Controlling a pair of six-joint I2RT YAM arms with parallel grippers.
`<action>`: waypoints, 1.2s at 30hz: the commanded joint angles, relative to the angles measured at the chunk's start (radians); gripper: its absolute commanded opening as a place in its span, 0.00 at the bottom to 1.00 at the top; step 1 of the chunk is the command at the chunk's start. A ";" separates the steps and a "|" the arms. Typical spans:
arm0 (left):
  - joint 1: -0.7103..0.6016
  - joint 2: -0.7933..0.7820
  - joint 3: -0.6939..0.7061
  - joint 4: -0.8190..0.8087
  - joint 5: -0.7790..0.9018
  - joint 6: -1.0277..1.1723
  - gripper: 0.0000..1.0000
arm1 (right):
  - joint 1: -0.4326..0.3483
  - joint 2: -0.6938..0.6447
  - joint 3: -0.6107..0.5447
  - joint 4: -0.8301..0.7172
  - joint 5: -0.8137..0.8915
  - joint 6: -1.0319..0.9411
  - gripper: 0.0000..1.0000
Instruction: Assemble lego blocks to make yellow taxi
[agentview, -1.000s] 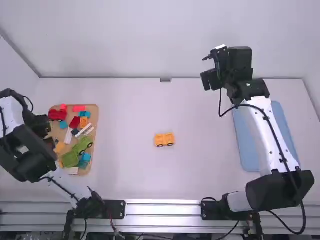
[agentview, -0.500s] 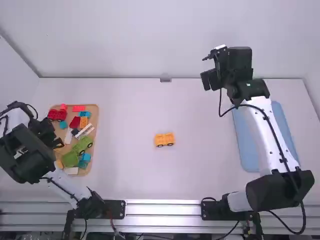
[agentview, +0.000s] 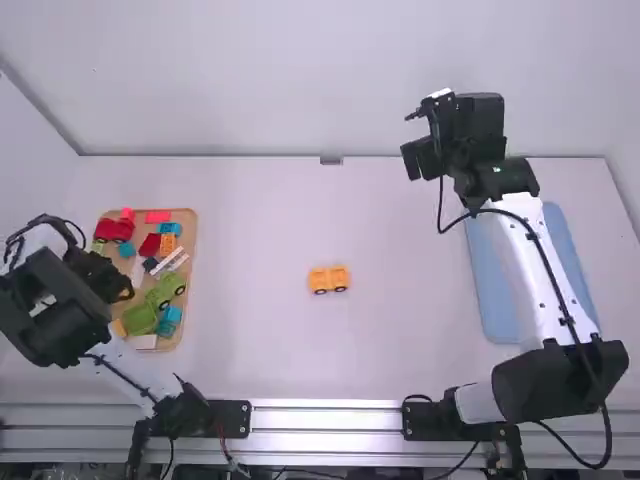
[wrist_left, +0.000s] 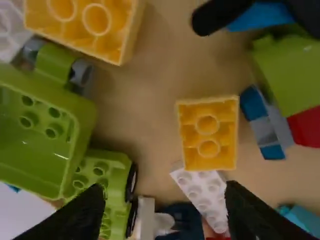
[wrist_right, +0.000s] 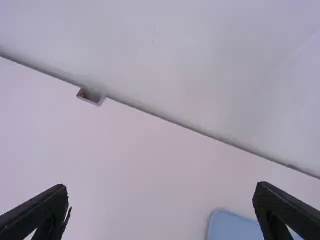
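A yellow wheeled base (agentview: 328, 280) stands on the middle of the table. My left gripper (agentview: 122, 290) is over the left side of the wooden tray (agentview: 189, 219). Below it lie a small yellow block (wrist_left: 207, 134) and a larger yellow block (wrist_left: 122, 42), both hollow side up, near a white studded plate (wrist_left: 202, 195). In its own view, my left gripper (wrist_left: 162, 215) has its fingers wide apart and holds nothing. My right gripper (agentview: 422, 155) is raised toward the back right; in its wrist view, the right gripper (wrist_right: 160, 207) is open and has nothing between its fingers.
Green vehicle parts (agentview: 142, 318), red pieces (agentview: 115, 229) and blue blocks (agentview: 169, 319) crowd the tray around the yellow ones. A blue mat (agentview: 495, 285) lies beneath the right arm. The wall runs along the table's back edge.
The left gripper has shifted right and toward the camera over the tray, uncovering a green piece at its back left. The right arm and the yellow wheeled base have stayed put.
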 joint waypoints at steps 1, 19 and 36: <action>-0.005 -0.020 -0.015 -0.003 -0.017 -0.060 0.73 | 0.002 0.008 0.037 0.003 0.000 0.003 0.98; -0.005 -0.018 -0.041 0.111 -0.073 -0.002 0.85 | 0.003 0.008 0.037 0.002 -0.004 0.003 0.98; -0.005 -0.018 -0.150 0.242 -0.041 0.003 0.63 | 0.003 0.008 0.037 0.003 -0.029 0.003 0.98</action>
